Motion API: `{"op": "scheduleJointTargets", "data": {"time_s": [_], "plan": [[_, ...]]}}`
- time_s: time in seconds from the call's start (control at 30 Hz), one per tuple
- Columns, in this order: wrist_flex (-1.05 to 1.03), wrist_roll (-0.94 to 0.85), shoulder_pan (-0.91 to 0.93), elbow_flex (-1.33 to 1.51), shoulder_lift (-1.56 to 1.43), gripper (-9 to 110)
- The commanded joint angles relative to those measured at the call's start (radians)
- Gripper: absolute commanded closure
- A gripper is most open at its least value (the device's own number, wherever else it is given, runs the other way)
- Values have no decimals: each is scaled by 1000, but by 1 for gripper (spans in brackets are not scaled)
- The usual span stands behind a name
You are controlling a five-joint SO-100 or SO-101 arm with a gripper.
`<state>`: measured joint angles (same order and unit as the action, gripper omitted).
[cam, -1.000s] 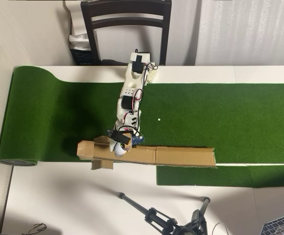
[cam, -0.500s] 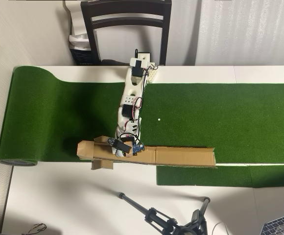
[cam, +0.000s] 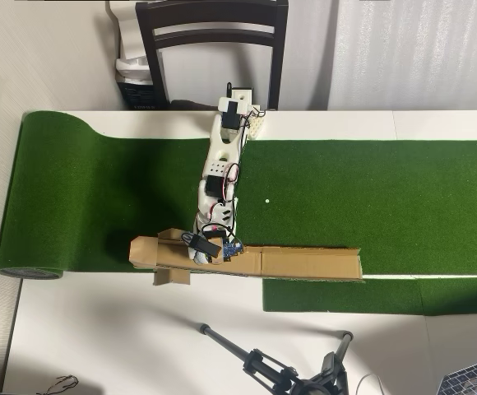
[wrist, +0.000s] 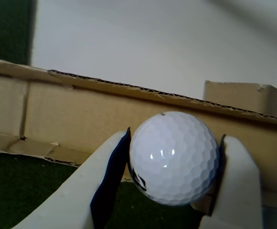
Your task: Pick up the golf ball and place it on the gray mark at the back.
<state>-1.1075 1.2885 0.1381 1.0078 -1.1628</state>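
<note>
Golf ball (wrist: 173, 157) clamped between both fingers (wrist: 239, 186) of gripper (wrist: 174, 164), dark print low on its left side; cardboard wall (wrist: 81, 114) close behind it, green turf (wrist: 19, 186) below. Overhead view: arm (cam: 220, 164) stretched across turf (cam: 370, 197) to cardboard trough (cam: 304, 263); ball mostly hidden there

In the overhead view the arm (cam: 219, 177) hides most of the golf ball and fingers. In the wrist view the fingers (wrist: 76, 200) run off the bottom edge; the cardboard's corrugated edge shows.
</note>
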Motion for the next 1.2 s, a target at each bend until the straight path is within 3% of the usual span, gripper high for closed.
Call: {"op": "scheduleJointTargets", "data": {"time_s": [0.0, 0.17, 0.4, 1.0, 1.17], "plan": [[35, 6, 2, -77, -44, 86], [35, 6, 3, -77, -44, 85], [35, 5, 5, -77, -44, 72], [23, -3, 6, -77, -44, 70], [21, -8, 6, -77, -44, 65]]}}
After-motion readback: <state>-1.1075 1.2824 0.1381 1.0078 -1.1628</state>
